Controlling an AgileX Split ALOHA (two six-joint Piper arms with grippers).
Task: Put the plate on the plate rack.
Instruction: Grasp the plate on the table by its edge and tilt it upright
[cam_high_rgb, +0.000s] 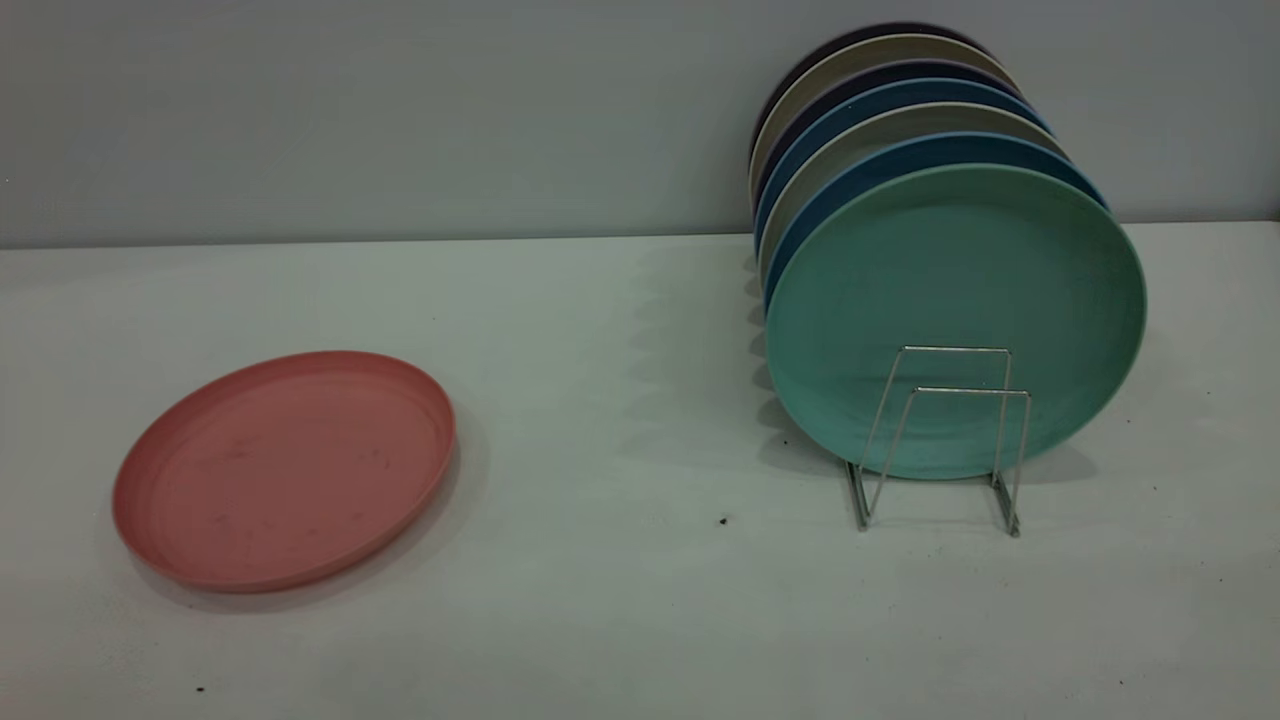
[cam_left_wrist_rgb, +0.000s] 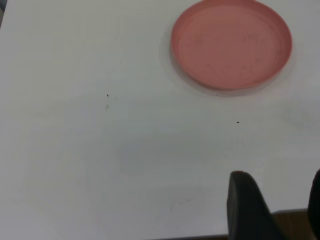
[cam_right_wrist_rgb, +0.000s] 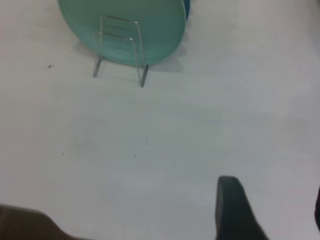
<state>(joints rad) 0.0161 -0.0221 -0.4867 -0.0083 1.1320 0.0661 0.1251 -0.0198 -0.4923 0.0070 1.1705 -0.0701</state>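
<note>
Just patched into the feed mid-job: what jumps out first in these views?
The row of upright plates at the table's far right, fronted by a mint-green plate, catches the eye first, with the front loops of the silver plate rack standing bare before it. Next is the salmon-pink plate, lying flat and alone on the white table at the left. Neither arm has reached anything: the left claw and right claw sit open above bare table.
</note>
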